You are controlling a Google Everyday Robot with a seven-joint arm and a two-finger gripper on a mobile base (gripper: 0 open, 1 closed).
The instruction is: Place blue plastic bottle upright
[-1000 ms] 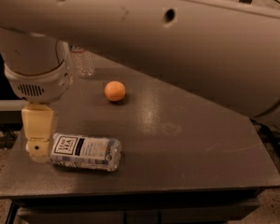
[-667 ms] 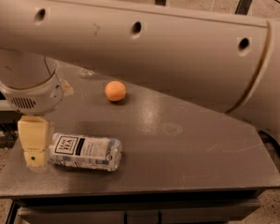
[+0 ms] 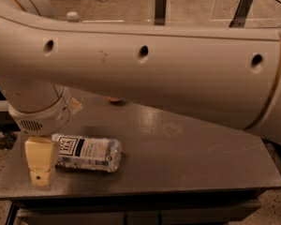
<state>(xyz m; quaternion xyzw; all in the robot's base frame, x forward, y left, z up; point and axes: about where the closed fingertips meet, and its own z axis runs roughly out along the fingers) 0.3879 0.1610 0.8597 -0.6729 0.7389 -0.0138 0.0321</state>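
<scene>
The blue plastic bottle (image 3: 86, 153) lies on its side near the front left of the dark table (image 3: 187, 163). It is clear with a large white label in dark print. Its left end is hidden behind my gripper (image 3: 40, 165), which hangs above the table at that end and overlaps it. I cannot tell if it touches the bottle. My big white arm (image 3: 145, 74) spans the whole upper view.
An orange ball (image 3: 114, 99) peeks out under the arm at the table's back. A small white cap (image 3: 72, 16) shows above the arm at the back left. The table's front edge runs just below the gripper.
The arm has swung lower across the view and now hides most of the orange ball and the back bottle. The gripper stays at the lying bottle's left end.
</scene>
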